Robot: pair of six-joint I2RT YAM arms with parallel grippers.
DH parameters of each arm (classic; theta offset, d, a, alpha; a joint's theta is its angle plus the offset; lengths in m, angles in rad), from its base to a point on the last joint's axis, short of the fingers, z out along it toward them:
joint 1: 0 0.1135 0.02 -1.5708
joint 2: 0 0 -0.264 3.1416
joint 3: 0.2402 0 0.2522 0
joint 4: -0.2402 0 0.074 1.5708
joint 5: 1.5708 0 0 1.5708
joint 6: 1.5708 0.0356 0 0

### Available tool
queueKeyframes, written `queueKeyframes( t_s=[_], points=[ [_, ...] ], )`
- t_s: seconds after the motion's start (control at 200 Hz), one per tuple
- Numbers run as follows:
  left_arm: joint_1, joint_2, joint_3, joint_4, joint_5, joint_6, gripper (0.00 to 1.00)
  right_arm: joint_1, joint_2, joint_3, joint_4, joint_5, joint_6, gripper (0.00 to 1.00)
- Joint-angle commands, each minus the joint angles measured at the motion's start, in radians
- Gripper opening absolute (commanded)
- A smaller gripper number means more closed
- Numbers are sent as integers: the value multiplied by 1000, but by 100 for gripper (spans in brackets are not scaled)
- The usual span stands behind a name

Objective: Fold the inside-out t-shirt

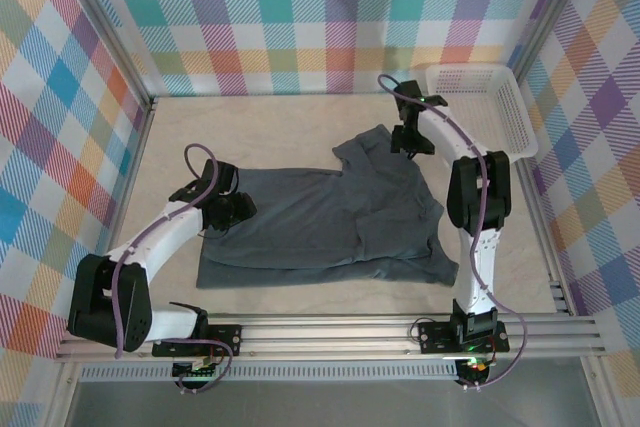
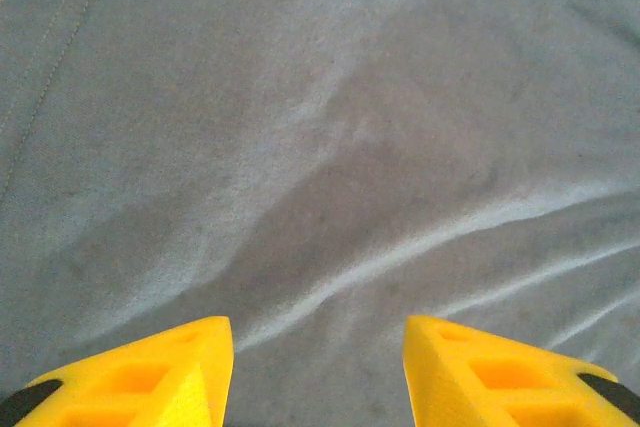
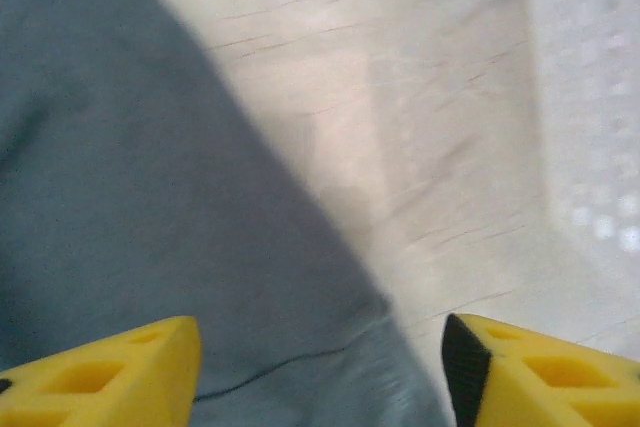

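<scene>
left arm (image 1: 165, 230) and right arm (image 1: 480, 257): white links, black joints, purple cable (image 1: 214, 172) along each. pincer fingers (image 2: 150, 377) bright yellow, hollowed, black-edged.

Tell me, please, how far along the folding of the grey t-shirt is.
Done: the t-shirt lies spread on the table, with layers overlapping along its near edge, so one fold seems made. In hand: nothing is gripped; the left fingers over its left end and the right fingers over its far edge stand open. Left: the further folds into a compact stack.

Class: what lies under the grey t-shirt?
The t-shirt lies on the pale table, which shows around it. Whatever the cloth covers cannot be seen.
</scene>
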Motion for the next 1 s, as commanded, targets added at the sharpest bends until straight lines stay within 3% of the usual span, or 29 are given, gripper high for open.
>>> queueKeyframes(
  t_s=[0.0,0.26,0.35,0.52,0.645,0.78,0.995],
  points=[
    [-13,14,29,-14,2,25,48,6,62,45,-18,30,-51,68],
    [-13,-44,43,-45,-52,31,49,6,209,173,-68,-14,-54,61],
    [-11,-65,37,-36,-59,29,50,6,218,184,-69,-25,-62,44],
    [10,-46,91,-63,-75,15,50,5,216,181,-71,-48,-62,25],
    [62,-3,179,-90,-137,10,50,6,189,195,-84,-50,-72,0],
    [157,118,302,-109,-200,-14,51,5,92,167,-58,-35,-70,0],
    [252,465,593,-160,-62,52,53,5,-8,47,1,-33,-44,0]
  ],
)
